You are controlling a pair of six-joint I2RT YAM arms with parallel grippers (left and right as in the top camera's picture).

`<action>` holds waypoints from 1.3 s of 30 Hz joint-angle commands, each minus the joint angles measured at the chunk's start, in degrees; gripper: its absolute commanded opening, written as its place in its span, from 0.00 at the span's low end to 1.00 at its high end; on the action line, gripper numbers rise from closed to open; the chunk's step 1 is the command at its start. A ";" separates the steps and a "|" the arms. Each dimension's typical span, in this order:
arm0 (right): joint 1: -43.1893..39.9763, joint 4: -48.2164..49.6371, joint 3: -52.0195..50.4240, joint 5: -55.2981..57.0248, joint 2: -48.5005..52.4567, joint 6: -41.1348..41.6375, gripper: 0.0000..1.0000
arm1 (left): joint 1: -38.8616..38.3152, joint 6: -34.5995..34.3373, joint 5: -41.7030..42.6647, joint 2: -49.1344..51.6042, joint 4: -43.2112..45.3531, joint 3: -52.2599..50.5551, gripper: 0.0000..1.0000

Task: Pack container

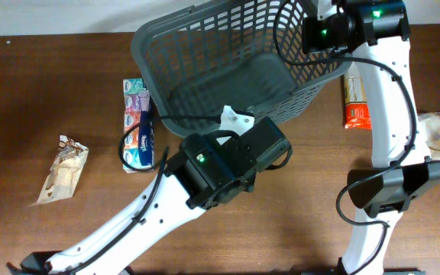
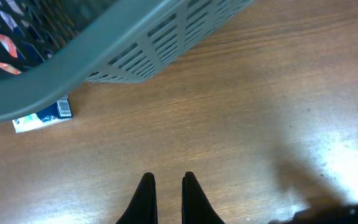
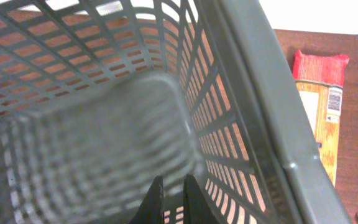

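Large dark grey plastic lattice-sided basket [image 1: 228,76] standing at the far centre of the brown wooden counter [image 1: 52,84]. Left claw [image 2: 168,178], fingers drawn narrow and holding nothing, hangs above bare counter just beside the basket's near wall. Right claw [image 3: 173,182], likewise pinched together and holding nothing, is poised over the basket's interior close to its right wall; a long orange packet [image 1: 355,99] lies on the counter outside that wall.

No wording is legible; only a barcode [image 3: 334,99] shows on the red-and-yellow packet [image 3: 319,127].
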 commanded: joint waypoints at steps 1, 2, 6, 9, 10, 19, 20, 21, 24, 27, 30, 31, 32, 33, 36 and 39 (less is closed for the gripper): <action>0.48 -0.83 0.02 1.20 0.85 0.76 0.04 | 1.60 -2.80 -1.46 0.81 -0.20 0.90 0.02; 0.48 -1.18 0.02 1.20 0.85 0.76 0.04 | 2.03 -2.82 -1.46 0.81 -0.17 0.90 0.02; 0.48 -2.43 0.02 1.18 0.85 0.76 0.04 | 4.33 -2.82 -1.49 0.83 0.04 0.90 0.02; 0.48 -3.48 0.02 1.18 0.85 0.74 0.04 | 6.01 -2.80 -1.44 1.18 0.26 0.90 0.02; 0.48 -3.74 0.02 1.18 0.85 0.74 0.04 | 6.43 -2.80 -1.46 1.31 0.28 0.90 0.02; 0.52 -6.67 0.02 1.16 0.85 0.74 0.04 | 7.17 -2.78 -1.49 2.40 2.38 0.90 0.02; 0.52 -6.91 0.02 1.16 0.85 0.74 0.04 | 7.17 -2.78 -1.49 2.56 2.45 0.90 0.02; 0.52 -7.23 0.02 1.16 0.85 0.74 0.04 | 7.17 -2.78 -1.62 2.93 2.58 0.90 0.02; 0.52 -7.82 0.02 1.16 0.85 0.74 0.04 | 7.15 -2.78 -1.60 3.89 2.58 0.90 0.02; 0.52 -8.55 0.02 1.14 0.85 0.74 0.04 | 7.17 -2.78 -1.62 5.01 2.73 0.90 0.02; 0.52 -9.25 0.02 1.16 0.85 0.74 0.04 | 7.17 -2.75 -1.66 5.79 3.02 0.90 0.02; 0.52 -9.38 0.02 1.16 0.85 0.72 0.04 | 7.17 -2.75 -1.66 5.97 3.06 0.90 0.02; 0.52 -9.53 0.02 1.16 0.85 0.72 0.04 | 7.17 -2.75 -1.66 6.05 3.08 0.90 0.02; 0.52 -9.73 0.02 1.16 0.85 0.74 0.04 | 7.17 -2.75 -1.68 6.08 3.26 0.90 0.02; 0.55 -10.19 0.02 1.14 0.85 0.74 0.04 | 7.17 -2.75 -1.77 6.08 3.76 0.90 0.02; 0.52 -10.75 0.02 1.16 0.85 0.74 0.04 | 7.61 -2.75 -2.14 6.08 3.93 0.90 0.02</action>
